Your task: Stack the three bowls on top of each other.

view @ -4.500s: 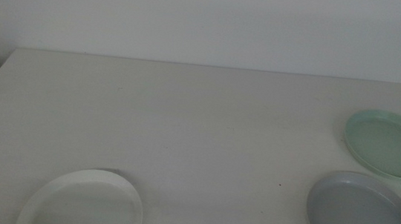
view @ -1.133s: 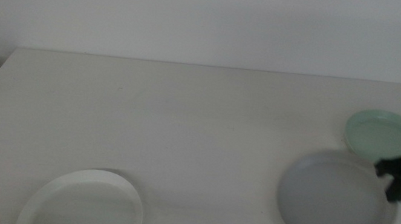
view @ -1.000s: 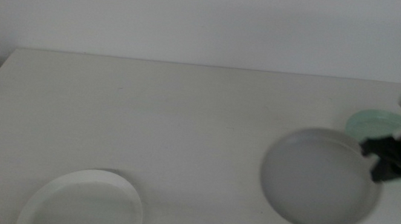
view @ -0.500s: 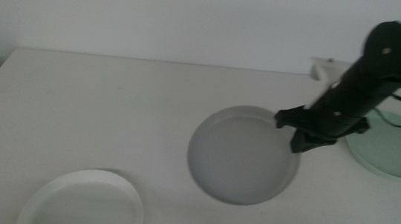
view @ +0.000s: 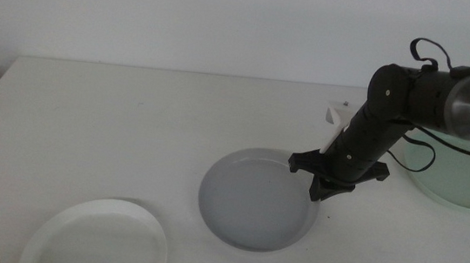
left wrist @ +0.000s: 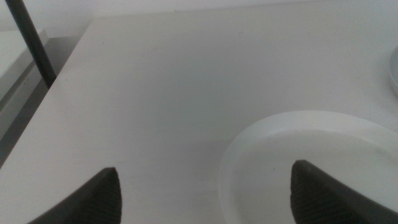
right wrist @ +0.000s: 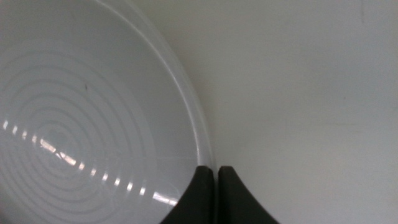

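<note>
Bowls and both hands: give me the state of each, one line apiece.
grey bowl: mid-table, rim pinched by the right hand, nothing stacked with it.
white bowl: near left edge of the table, alone, untouched.
mint green bowl: far right, alone, partly behind the arm.
right hand: shut on the grey bowl's rim.
left hand: open, waiting beside the white bowl.

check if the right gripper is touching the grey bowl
Touching. The right wrist view shows the right gripper with jaws pinched on the rim of the grey bowl.

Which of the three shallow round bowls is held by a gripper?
The grey shallow bowl: the right gripper pinches its rim. White and mint bowls lie untouched.
</note>
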